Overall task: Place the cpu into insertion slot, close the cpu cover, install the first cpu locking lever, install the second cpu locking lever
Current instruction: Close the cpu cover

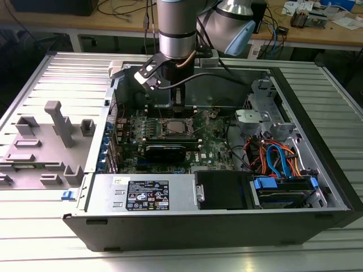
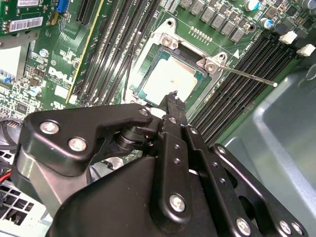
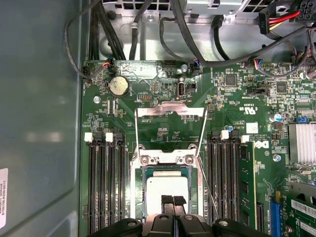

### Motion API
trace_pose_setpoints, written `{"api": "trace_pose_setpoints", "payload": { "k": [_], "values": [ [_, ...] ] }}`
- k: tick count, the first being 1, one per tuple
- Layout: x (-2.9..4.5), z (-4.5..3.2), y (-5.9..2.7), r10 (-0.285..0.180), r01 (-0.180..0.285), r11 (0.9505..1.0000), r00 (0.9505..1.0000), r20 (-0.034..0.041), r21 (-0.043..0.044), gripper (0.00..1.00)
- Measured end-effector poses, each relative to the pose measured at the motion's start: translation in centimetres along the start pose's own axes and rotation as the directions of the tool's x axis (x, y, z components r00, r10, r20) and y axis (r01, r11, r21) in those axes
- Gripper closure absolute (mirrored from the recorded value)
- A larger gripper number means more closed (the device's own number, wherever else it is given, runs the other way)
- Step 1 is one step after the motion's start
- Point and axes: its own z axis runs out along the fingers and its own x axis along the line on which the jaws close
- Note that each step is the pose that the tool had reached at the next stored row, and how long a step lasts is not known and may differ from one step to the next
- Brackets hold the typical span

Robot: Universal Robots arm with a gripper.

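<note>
Inside the case (image 1: 198,229), the cpu cover (image 3: 170,112) lay open, so the cpu (image 3: 163,186) sat in the insertion slot (image 3: 165,159); the gripper (image 3: 173,201) above was squeezed closed.

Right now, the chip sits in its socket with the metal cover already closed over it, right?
Not quite. The cpu does sit in the insertion slot, but the cpu cover is swung open, clear of it, as the first wrist view shows.

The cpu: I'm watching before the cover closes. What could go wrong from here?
The gripper hangs shut over the cpu in the insertion slot; a push could shift the chip. The cpu cover stands open and a thin locking lever juts out, so the arm might snag either.
</note>
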Motion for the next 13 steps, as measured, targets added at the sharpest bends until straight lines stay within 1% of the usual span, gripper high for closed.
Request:
{"api": "trace_pose_setpoints", "payload": {
  "k": [3, 7, 9, 13],
  "values": [
    [0.00, -0.08, 0.06, 0.000, 0.000, 1.0000, 1.0000, -0.0002, 0.0006, 0.89],
    [0.00, -0.07, 0.47, 0.000, 0.000, 1.0000, 1.0000, 0.0000, 0.0012, 0.89],
    [0.00, -0.03, 0.96, 0.000, 0.000, 1.0000, 1.0000, -0.0001, 0.0011, 0.89],
    [0.00, -0.04, 1.08, 0.000, 0.000, 1.0000, 1.0000, -0.0002, 0.0011, 0.89]
  ]
}}
